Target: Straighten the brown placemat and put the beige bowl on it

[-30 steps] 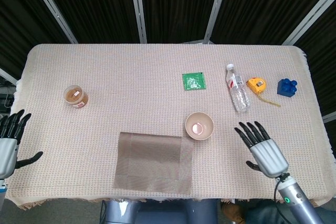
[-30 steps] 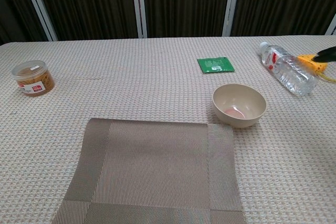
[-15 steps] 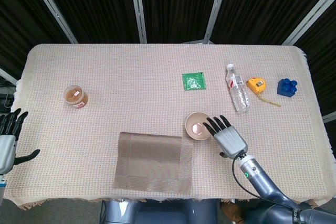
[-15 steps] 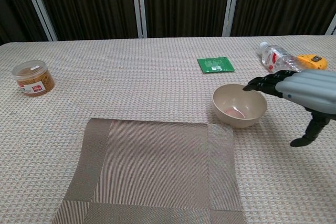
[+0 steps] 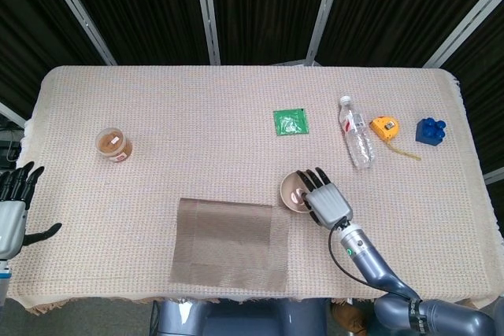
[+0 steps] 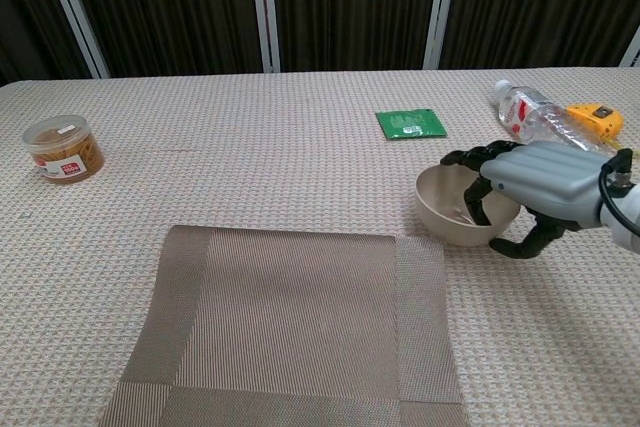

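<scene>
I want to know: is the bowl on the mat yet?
No. The beige bowl sits beside the brown placemat, right hand gripping its rim.

No text, brand or number can be read in either view. A red-and-white label is seen on the jar [image 6: 63, 150], but its print is too small to be made out. A red-and-white label is also wrapped around the bottle [image 6: 534, 120] near its cap; nothing on it can be deciphered. Pale markings are carried on the green packet [image 6: 411, 123], blurred beyond reading. A dark patch is shown on the yellow tape measure [image 6: 594, 117], with no legible figures. No lettering is visible on the blue block [image 5: 430, 131].
</scene>
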